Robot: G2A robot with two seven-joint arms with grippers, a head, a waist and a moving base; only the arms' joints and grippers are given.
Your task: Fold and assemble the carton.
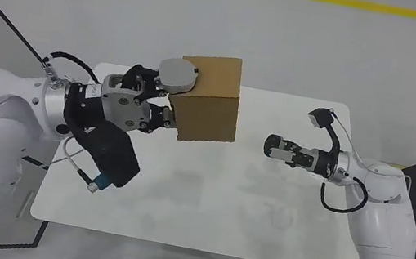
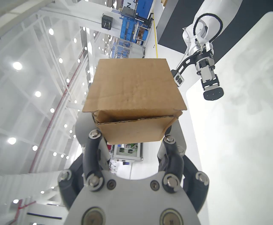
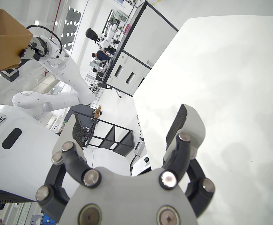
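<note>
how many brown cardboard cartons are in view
1: the brown cardboard carton, clamped in the left gripper above the white table's far edge. Little here could hide another.

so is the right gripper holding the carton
No, the right gripper is open and empty, apart from the carton, which is clamped in the left gripper.
</note>
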